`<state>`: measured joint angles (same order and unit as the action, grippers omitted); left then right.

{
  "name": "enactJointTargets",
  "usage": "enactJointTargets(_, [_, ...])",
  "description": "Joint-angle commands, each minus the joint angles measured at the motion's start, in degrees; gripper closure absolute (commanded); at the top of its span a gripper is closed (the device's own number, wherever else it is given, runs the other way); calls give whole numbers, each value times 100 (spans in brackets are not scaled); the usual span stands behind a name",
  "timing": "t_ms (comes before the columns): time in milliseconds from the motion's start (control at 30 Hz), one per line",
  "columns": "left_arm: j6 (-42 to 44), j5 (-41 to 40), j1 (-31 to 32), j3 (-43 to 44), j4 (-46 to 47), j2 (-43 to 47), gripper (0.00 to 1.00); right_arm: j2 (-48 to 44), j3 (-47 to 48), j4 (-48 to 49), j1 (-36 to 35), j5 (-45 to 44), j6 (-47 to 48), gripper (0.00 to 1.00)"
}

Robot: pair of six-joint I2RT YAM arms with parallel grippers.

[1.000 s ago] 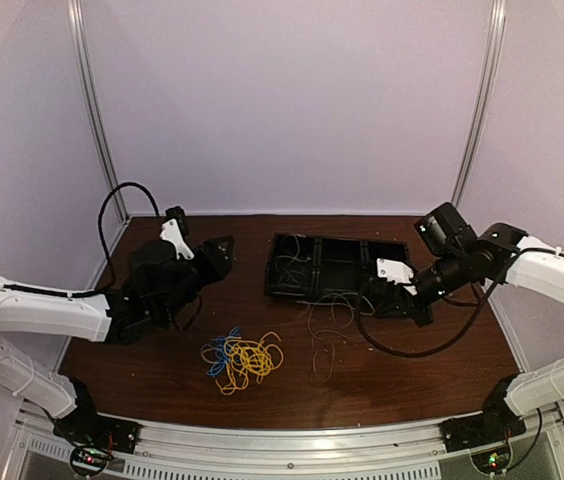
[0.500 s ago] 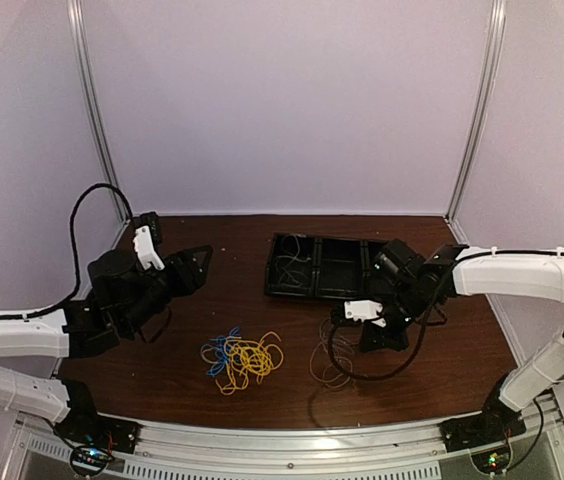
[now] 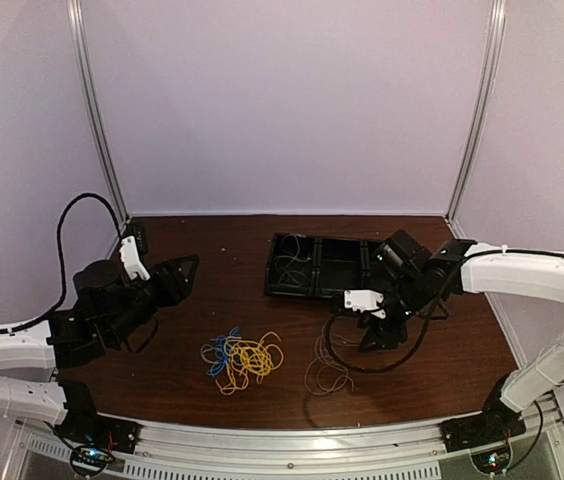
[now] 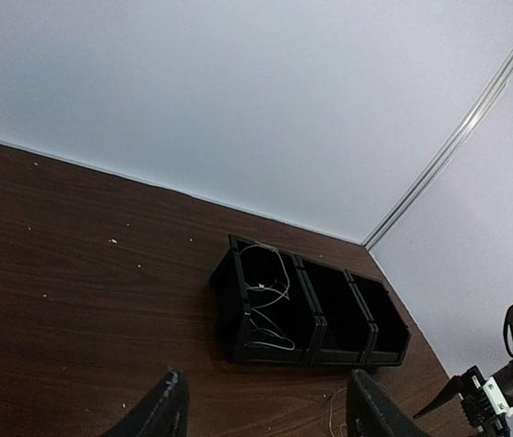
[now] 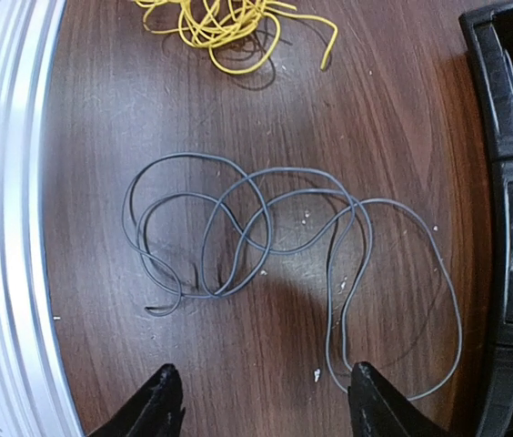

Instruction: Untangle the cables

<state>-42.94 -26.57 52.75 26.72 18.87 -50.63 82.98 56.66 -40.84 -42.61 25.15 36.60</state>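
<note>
left tool (image 4: 268,408) gapes wide, raised; right tool (image 5: 261,402) gapes wide, pointing down.

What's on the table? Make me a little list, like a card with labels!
Table: dark brown wooden table
Tangle: yellow and blue thin cables, bunched together
Loose cable: grey thin cable, looped flat beside the tangle
Box: black plastic three-compartment tray, pale wires in one end compartment
Left pincer: open, empty
Right pincer: open, empty, facing the grey cable
</note>
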Motion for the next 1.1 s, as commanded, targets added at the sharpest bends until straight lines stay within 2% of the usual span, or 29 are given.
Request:
enactJointTargets(0, [-77, -110, -22, -146, -10, 153, 40, -16, 23, 116, -249, -124, 76, 32])
enactJointTargets(133, [-114, -91, -20, -158, -156, 264, 40, 453, 93, 291, -572, -74, 33, 21])
enactJointTargets(433, [-260, -201, -20, -395, -392, 781, 41, 1172, 47, 682, -1030, -428, 287, 19])
enactJointTargets(667, [-295, -215, -19, -462, -419, 853, 41, 1515, -60, 777, -1249, -563, 567, 21])
enactJointTargets(833, [-272, -241, -17, -459, -413, 846, 41, 1683, -59, 709, -1339, -591, 680, 39])
enactJointTargets(900, [-280, -254, -22, -459, -425, 861, 41, 1743, -27, 666, -1350, -562, 693, 53])
enactJointTargets(1000, [-285, -300, -16, -460, -439, 868, 41, 1857, 124, 452, -1351, -444, 784, 81])
enactJointTargets(1067, [-285, -336, -19, -460, -472, 897, 41, 1881, 268, 280, -1353, -308, 863, 92])
